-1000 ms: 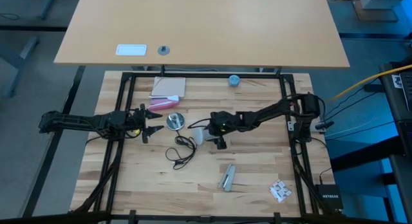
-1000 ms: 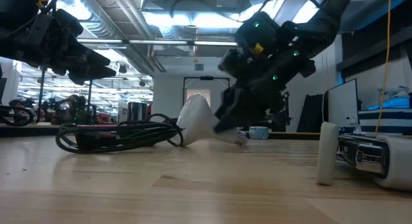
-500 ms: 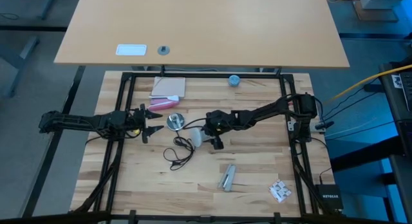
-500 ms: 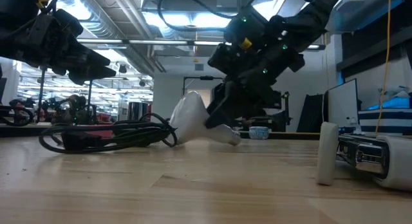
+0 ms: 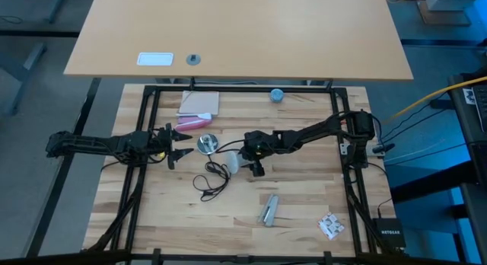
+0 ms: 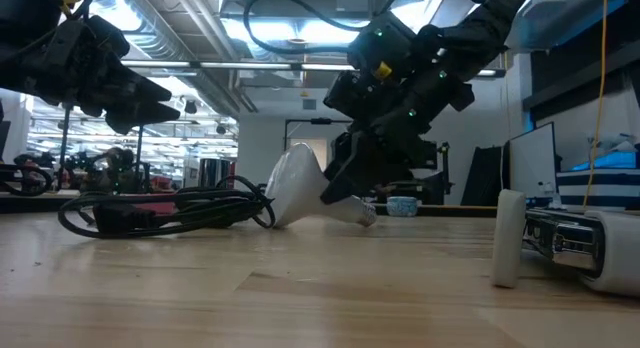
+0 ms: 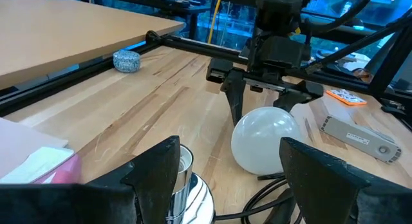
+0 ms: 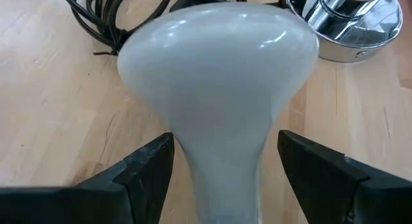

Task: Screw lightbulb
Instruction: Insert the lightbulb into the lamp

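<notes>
The white lightbulb (image 5: 230, 161) lies on its side on the wooden table, dome (image 6: 297, 183) toward the left and neck toward the right. My right gripper (image 5: 245, 160) slants down over it, open, one finger on each side of the neck (image 8: 225, 185). The dome rests against the black cord (image 6: 170, 210). A shiny silver disc (image 5: 206, 143) stands just beyond the bulb. My left gripper (image 5: 181, 144) hovers open and level left of the disc, holding nothing. My right gripper straddles the bulb's neck (image 8: 222, 176) from the table's right, slanting downward, fingers lying along the bulb. Narrow gaps show beside both fingers (image 8: 151, 169) in the wrist view; whether either touches the neck I cannot tell. The bulb lies on the table.
A pink and white pad (image 5: 198, 105) and a small blue object (image 5: 277, 95) lie at the far side. A grey metal piece (image 5: 269, 209) and a white packet (image 5: 330, 225) lie near the front. A black frame (image 5: 148, 128) borders the table.
My right gripper has gone a little toward the table's left, farther over the bulb's neck. The bulb has slid slightly left along the table and has shoved the black cord left with it. Over the last half second nothing has moved.
</notes>
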